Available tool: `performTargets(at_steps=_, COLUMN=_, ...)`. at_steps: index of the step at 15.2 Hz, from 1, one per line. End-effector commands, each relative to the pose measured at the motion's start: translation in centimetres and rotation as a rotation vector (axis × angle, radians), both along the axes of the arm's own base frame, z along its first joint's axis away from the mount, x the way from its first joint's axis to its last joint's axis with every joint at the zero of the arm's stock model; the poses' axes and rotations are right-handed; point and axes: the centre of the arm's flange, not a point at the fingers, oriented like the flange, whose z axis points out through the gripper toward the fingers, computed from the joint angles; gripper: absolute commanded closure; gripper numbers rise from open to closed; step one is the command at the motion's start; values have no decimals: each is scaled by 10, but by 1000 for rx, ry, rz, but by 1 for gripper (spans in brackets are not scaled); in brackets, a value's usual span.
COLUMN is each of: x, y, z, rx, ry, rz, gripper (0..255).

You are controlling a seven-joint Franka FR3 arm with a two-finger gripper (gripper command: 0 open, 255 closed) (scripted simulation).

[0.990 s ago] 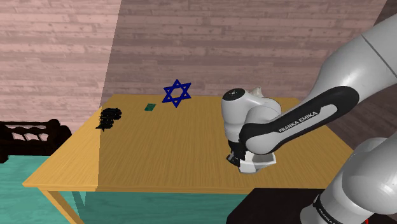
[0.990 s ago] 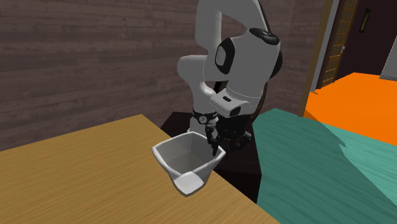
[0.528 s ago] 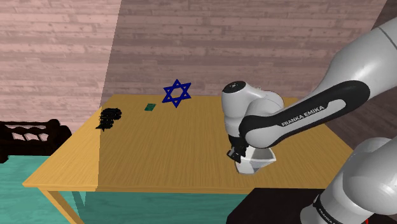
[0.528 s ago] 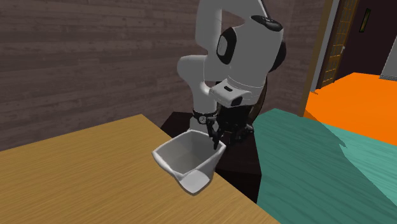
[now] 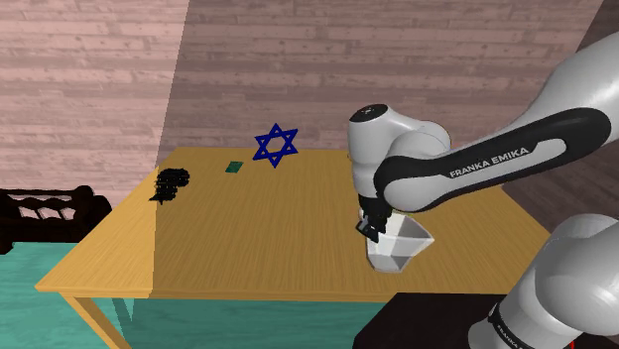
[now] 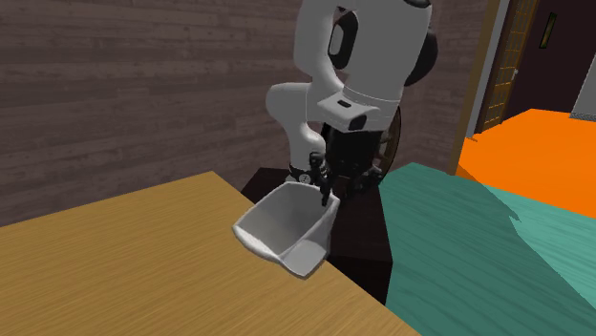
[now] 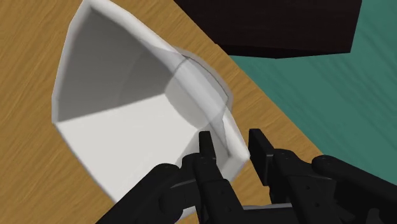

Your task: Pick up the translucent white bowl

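One gripper (image 7: 231,139) is clamping the white bowl (image 7: 121,108) by one wall | bowl is hanging tilted near the counter (image 7: 28,184) edge | risk: bowl pivoting in the single-wall pinch, slipping out.

White lettering along the arm's dark link (image 5: 493,159) reads "FRANKA EMIKA".

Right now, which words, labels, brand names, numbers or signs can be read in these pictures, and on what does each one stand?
"FRANKA EMIKA": white capital letters on the dark cover of the arm, read in the shoulder view.
Blue star: a six-pointed shape, with no letters on it.
Small green item: too small to tell whether it bears any marking.
White bowl: plain, no label to be seen.
No numbers can be read.
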Motion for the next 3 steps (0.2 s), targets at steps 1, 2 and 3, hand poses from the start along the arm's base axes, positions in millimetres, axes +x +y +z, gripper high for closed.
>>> performTargets(at_steps=1, x=-1, y=-1, z=11, rx=0, ry=0, rz=0, gripper=255)
performTargets(at_steps=2, x=-1, y=-1, z=11, rx=0, ry=0, rz=0, gripper=255)
performTargets(at_steps=3, x=-1, y=-1, z=11, rx=0, ry=0, rz=0, gripper=255)
